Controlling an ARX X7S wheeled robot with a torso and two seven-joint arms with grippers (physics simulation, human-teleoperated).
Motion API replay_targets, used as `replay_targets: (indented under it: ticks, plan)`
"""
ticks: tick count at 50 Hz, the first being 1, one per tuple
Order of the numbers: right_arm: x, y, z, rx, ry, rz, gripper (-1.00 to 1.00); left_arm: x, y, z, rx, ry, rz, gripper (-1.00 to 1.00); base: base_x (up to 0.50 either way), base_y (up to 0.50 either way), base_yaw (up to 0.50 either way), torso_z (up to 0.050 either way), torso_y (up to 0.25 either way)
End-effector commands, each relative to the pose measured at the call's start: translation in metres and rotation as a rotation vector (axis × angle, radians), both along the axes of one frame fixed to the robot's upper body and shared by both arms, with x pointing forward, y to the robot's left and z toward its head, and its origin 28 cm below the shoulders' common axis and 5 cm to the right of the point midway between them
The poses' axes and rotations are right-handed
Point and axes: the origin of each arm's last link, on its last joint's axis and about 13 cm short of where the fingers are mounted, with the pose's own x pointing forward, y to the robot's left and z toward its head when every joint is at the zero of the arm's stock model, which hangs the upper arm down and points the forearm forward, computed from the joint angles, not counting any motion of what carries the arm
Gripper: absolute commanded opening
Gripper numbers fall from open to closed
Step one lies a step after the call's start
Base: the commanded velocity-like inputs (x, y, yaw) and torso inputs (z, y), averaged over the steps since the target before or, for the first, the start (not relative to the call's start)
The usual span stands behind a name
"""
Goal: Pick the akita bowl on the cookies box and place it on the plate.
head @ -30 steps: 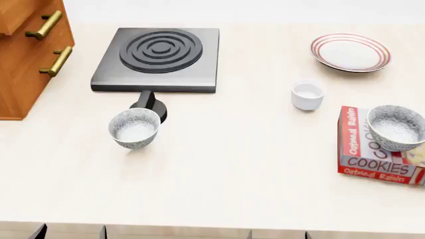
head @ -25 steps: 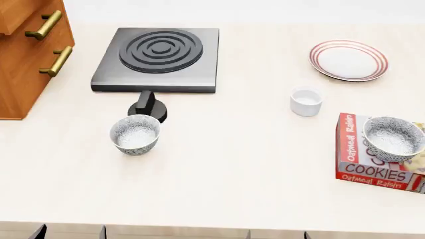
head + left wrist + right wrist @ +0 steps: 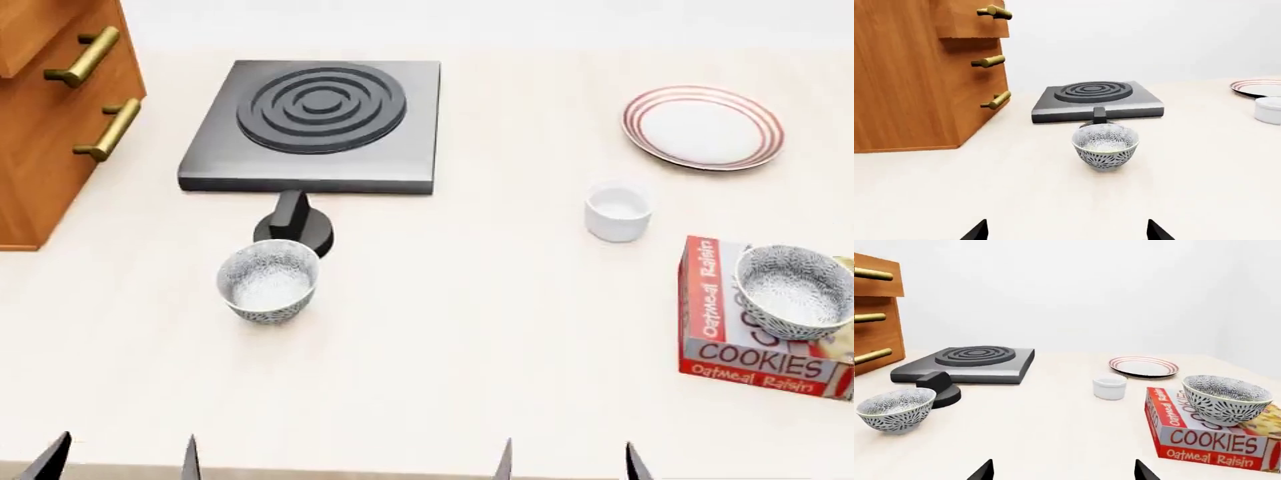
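The speckled akita bowl (image 3: 794, 290) (image 3: 1226, 399) sits upright on the red-and-white cookies box (image 3: 761, 357) (image 3: 1207, 440) at the table's right edge. The red-ringed plate (image 3: 702, 127) (image 3: 1143, 366) (image 3: 1257, 87) lies farther back on the right with nothing on it. My left gripper (image 3: 120, 462) (image 3: 1067, 232) is open at the near edge, left of centre, holding nothing. My right gripper (image 3: 570, 463) (image 3: 1064, 472) is open at the near edge too, short of the box and to its left. Only the fingertips of each show.
A second speckled bowl (image 3: 268, 280) (image 3: 1105, 145) (image 3: 895, 409) stands left of centre, by a black knob (image 3: 296, 222). A dark stove burner (image 3: 318, 122) lies behind them. A small white cup (image 3: 618, 211) (image 3: 1110, 387) stands between plate and box. A wooden drawer cabinet (image 3: 54, 110) fills the far left.
The fingertips of both grippers now stick up further at the head view's bottom edge. The head view has shifted a little. Nothing on the table has moved.
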Motion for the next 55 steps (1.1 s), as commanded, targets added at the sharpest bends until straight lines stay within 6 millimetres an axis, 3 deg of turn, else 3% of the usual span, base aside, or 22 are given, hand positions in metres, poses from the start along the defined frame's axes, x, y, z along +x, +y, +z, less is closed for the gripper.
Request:
replay_targets:
  ticks: [1, 6, 14, 40, 55]
  plan:
    - [0.001, -0.003, 0.056, 0.004, -0.159, -0.005, 1.00, 0.003, 0.001, 0.053, -0.028, -0.108, -0.023, 1.00, 0.50, 0.00, 0.00, 0.000, 0.000]
    - [0.000, -0.004, 0.077, -0.044, -0.222, -0.003, 1.00, 0.002, 0.004, 0.077, -0.044, -0.165, -0.026, 1.00, 0.50, 0.00, 0.00, 0.000, 0.000]
    - [-0.009, -0.008, 0.112, -0.047, -0.326, 0.000, 1.00, -0.003, 0.008, 0.098, -0.058, -0.223, -0.033, 1.00, 0.50, 0.00, 0.00, 0.000, 0.000]
    - [-0.009, -0.014, 0.127, -0.093, -0.377, -0.035, 1.00, 0.003, 0.009, 0.104, -0.055, -0.240, -0.049, 1.00, 0.50, 0.00, 0.00, 0.000, 0.000]
    - [-0.010, -0.016, 0.122, -0.090, -0.380, -0.043, 1.00, 0.004, 0.010, 0.100, -0.056, -0.236, -0.042, 1.00, 0.50, 0.00, 0.00, 0.000, 0.001]
